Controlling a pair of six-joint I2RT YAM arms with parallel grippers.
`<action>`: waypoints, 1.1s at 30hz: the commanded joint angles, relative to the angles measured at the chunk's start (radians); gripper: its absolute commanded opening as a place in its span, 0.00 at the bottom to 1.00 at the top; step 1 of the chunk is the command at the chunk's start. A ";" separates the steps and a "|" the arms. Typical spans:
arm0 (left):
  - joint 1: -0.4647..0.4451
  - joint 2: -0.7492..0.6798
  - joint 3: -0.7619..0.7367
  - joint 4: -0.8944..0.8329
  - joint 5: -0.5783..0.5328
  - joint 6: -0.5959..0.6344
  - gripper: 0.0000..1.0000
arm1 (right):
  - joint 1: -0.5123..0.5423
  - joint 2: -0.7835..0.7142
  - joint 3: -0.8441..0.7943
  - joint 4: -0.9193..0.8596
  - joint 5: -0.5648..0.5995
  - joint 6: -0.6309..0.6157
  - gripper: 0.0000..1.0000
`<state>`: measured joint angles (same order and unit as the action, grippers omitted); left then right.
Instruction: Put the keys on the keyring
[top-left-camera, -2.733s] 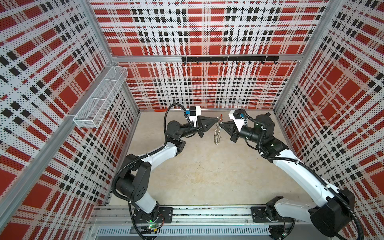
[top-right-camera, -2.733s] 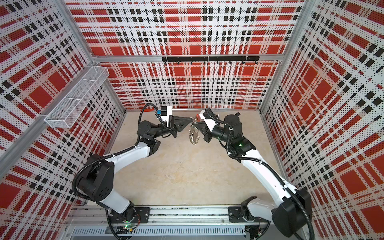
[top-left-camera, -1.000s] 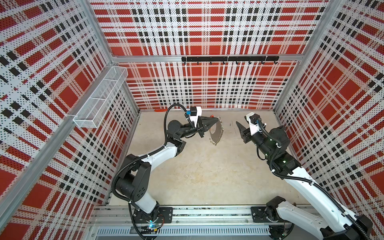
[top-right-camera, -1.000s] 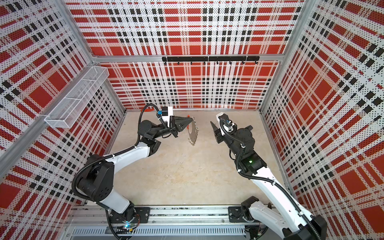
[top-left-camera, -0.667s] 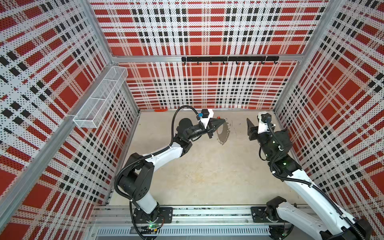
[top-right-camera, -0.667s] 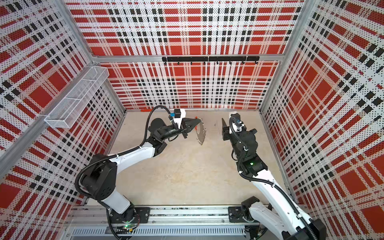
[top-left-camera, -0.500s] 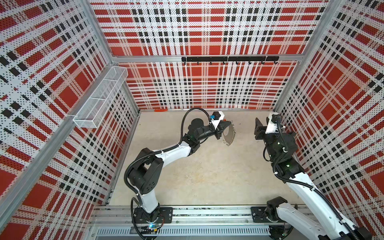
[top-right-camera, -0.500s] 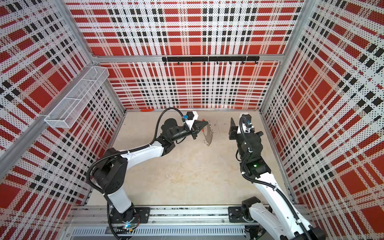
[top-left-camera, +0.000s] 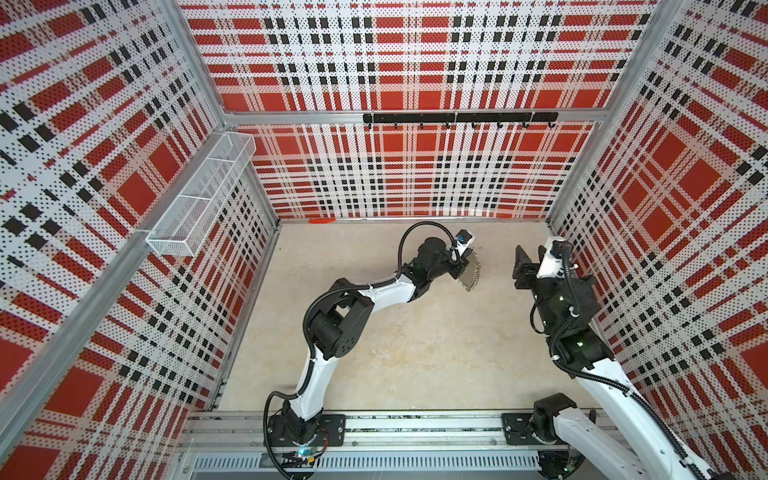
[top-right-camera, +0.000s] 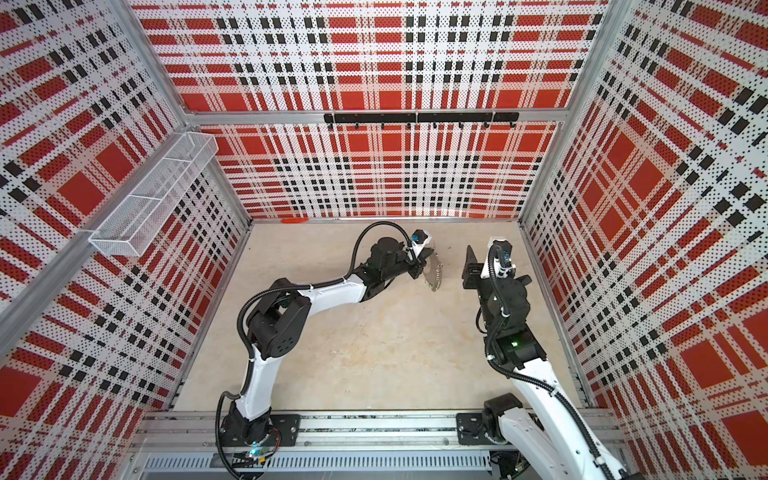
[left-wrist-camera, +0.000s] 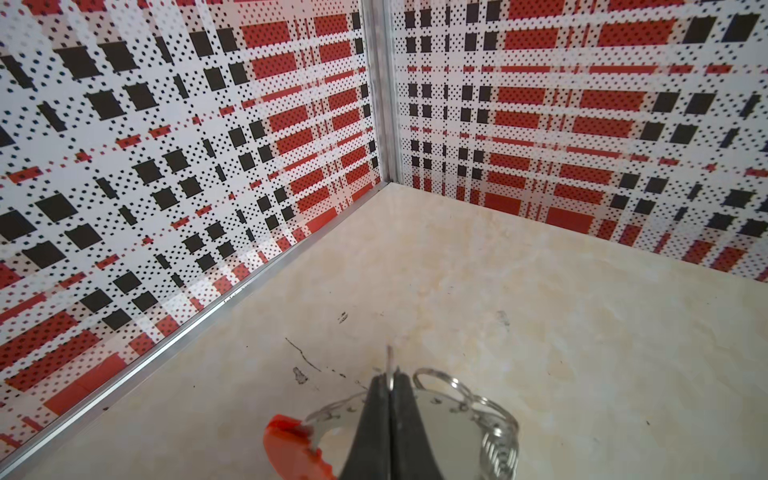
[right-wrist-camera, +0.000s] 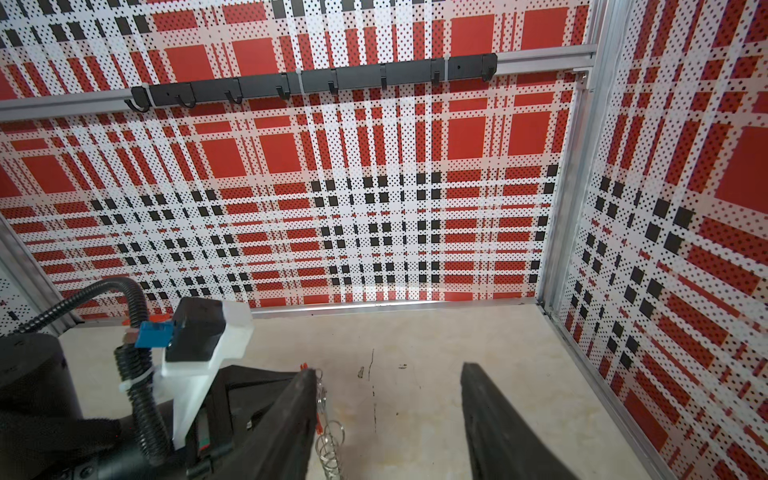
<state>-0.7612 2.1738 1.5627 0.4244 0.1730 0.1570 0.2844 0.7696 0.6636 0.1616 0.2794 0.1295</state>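
The keyring is a grey metal hoop fringed with small wire loops, and it hangs on edge just above the floor, right of centre. My left gripper is shut on its rim. In the left wrist view the black jaws pinch the thin metal plate of the keyring, with its red plastic segment to one side. My right gripper stands open and empty a short way right of the ring, whose loops show beside one finger. The keys show in no view.
An orange-red strip lies at the foot of the back wall. A white wire basket hangs on the left wall and a black hook rail on the back wall. The right arm stands close to the right wall.
Earlier both grippers met at the ring. The left arm has since carried it rightwards, and the right gripper has let go, drawn back to the right and turned towards the back wall.
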 joint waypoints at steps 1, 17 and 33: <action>-0.010 0.021 0.008 -0.056 -0.046 -0.016 0.23 | -0.017 -0.031 -0.024 -0.016 0.023 0.005 0.59; 0.114 -0.594 -0.596 0.233 0.268 -0.157 0.98 | -0.032 -0.023 -0.185 0.169 0.115 -0.016 0.74; 0.304 -0.904 -1.118 0.602 0.526 -0.287 0.98 | -0.055 0.354 -0.587 0.996 0.177 -0.209 0.74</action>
<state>-0.4892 1.3144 0.4934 0.9188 0.6918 -0.1066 0.2436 1.0801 0.0780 0.9440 0.4660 -0.0425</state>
